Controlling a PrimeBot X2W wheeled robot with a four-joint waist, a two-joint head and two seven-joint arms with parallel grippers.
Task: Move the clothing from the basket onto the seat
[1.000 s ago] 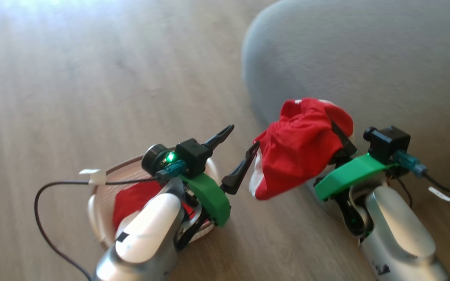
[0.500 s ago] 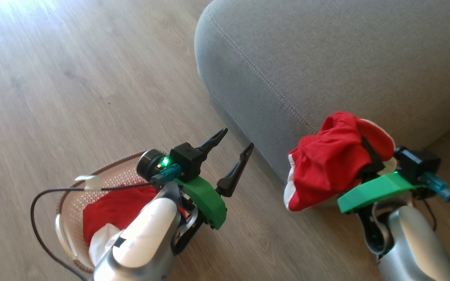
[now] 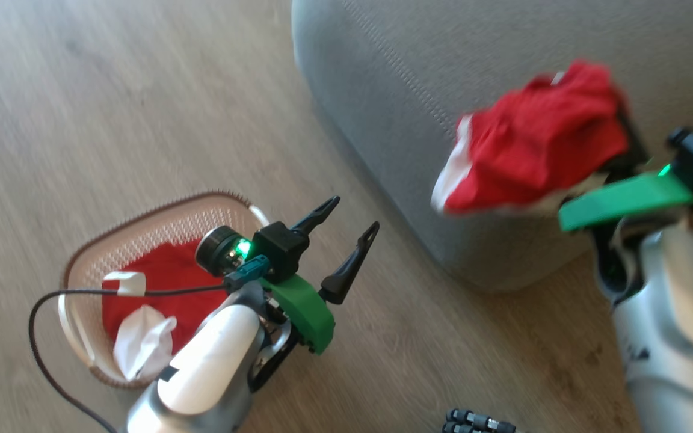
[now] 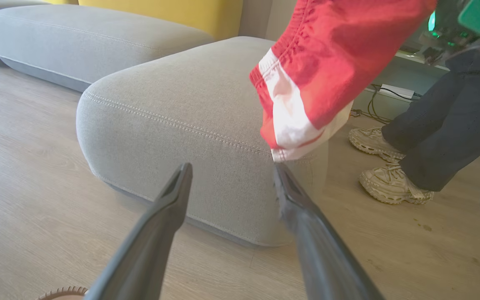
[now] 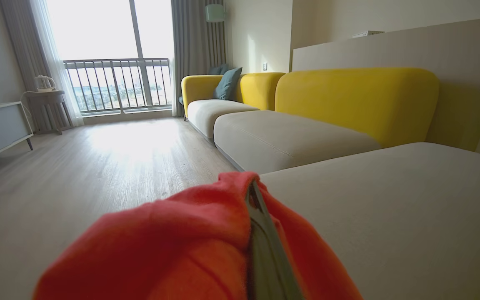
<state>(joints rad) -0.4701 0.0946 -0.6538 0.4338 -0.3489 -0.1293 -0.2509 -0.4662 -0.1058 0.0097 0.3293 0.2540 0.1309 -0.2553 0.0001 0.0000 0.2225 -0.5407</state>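
The seat ends in a rounded, double-stitched corner that juts toward the robot between its two arms; wooden floor lies open to the left of that corner and in front of it; the basket stands on the floor at the lower left of the head view, well apart from the seat's edge; in the left wrist view a person in dark trousers and pale shoes stands on the floor just past the corner, at that view's right; in the right wrist view the flat top of the seat stretches away wide toward yellow backrests; the left fingers are spread wide with nothing between them, hovering over the floor between basket and seat, tips aimed at the seat's side; the right fingers are pressed together on the clothing, which bunches round them and droops off to the left, its white band lowest; the clothing is held up at the seat's corner edge, and whether its hem touches the upholstery I cannot tell; a second red garment with a white patch lies in the basket, beside the left wrist
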